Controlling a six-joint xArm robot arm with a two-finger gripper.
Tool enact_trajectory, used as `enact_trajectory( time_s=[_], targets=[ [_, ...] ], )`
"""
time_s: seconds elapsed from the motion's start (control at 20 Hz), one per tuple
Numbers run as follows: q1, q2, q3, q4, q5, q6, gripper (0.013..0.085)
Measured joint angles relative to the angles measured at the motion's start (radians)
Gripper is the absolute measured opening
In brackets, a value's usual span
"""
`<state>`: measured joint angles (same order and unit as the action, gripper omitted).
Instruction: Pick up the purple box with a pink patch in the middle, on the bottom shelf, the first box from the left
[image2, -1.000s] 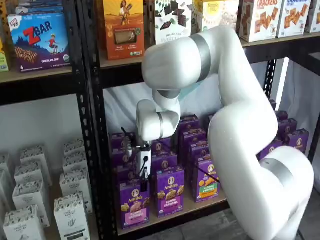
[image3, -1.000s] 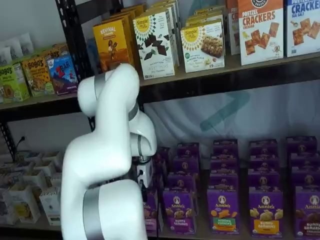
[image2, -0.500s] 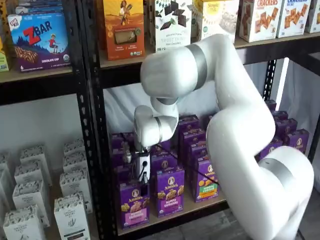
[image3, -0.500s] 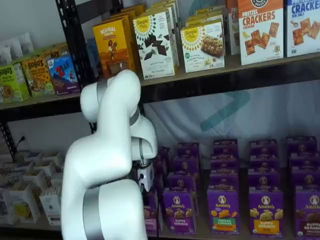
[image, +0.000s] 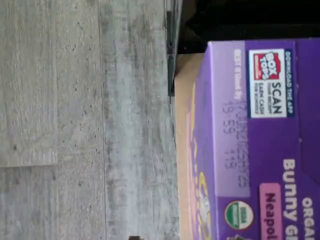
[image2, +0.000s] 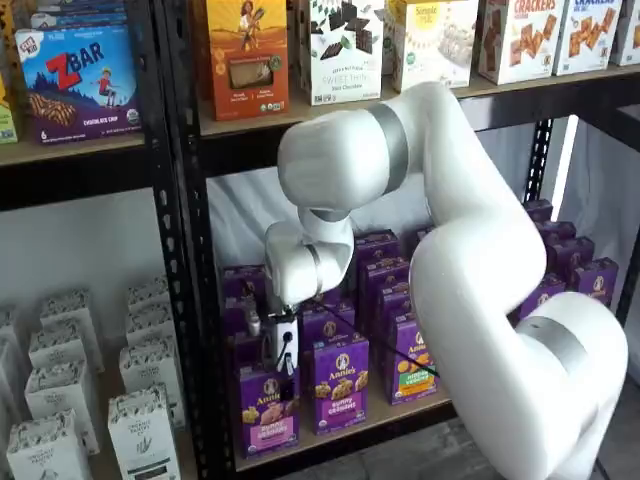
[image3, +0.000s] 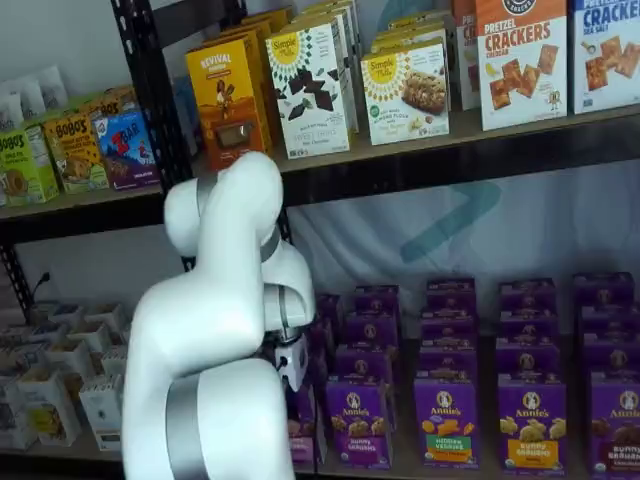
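The purple box (image2: 267, 408) with its pink patch stands upright at the front left of the bottom shelf (image2: 400, 412). In a shelf view my gripper (image2: 287, 370) hangs just above the box's top, close in front of the row behind it. Only a white body and a dark finger show side-on, so I cannot tell whether it is open. The wrist view looks down on the box's purple top (image: 260, 130), with a Box Tops mark and a pink label, beside the wooden shelf edge (image: 182, 125). In the other shelf view my arm hides most of the box (image3: 303, 425).
A like carton with a purple patch (image2: 340, 383) and one with a green patch (image2: 412, 365) stand to the right. A black rack upright (image2: 195, 300) rises just left of the box. White cartons (image2: 140, 430) fill the neighbouring bay. Grey floor (image: 85, 120) lies below the shelf.
My arm has come down and a little left, bringing the gripper lower over the front left purple box. The boxes have not moved.
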<state>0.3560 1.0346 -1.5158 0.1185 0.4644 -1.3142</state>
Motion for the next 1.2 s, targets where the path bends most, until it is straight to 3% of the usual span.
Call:
enact_trajectory(
  time_s=[0.4, 0.9, 1.2],
  targets=[
    [0.001, 0.020, -0.030, 0.001, 0.023, 0.001, 0.0850],
    [0.002, 0.027, -0.033, 0.004, 0.016, -0.001, 0.0610],
    [0.003, 0.030, -0.032, 0.001, 0.006, 0.003, 0.0610]
  ],
)
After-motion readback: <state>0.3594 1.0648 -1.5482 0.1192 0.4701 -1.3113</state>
